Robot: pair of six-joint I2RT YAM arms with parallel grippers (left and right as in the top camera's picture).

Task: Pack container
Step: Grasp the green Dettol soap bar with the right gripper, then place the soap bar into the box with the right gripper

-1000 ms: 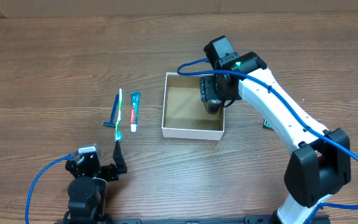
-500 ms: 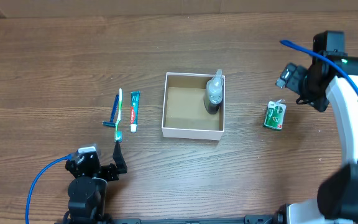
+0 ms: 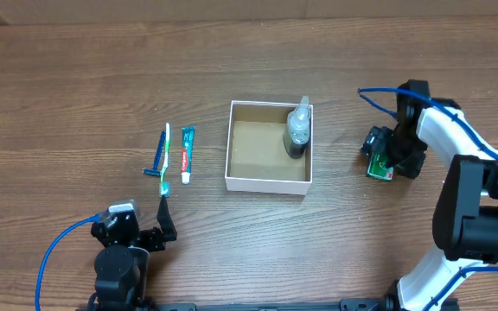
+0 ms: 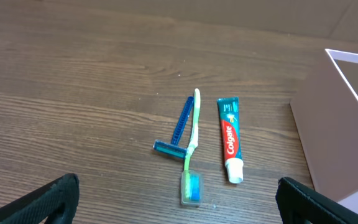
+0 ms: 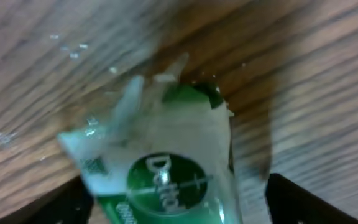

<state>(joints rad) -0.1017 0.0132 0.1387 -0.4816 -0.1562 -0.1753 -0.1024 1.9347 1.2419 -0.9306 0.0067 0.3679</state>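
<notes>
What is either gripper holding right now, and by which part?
Nothing. The right gripper is open over the green packet, not gripping it; the left gripper is open and empty.

Wood-grain table [image 3: 76,95]: blue razor [image 3: 156,155], toothbrush [image 3: 166,155], toothpaste tube [image 3: 187,154] at left; container [image 3: 269,182] mid; green packet [image 3: 378,167] right.

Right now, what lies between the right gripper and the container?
Only bare wooden table, as the overhead view shows: the right gripper sits over the green packet, apart from the right wall of the container.
</notes>
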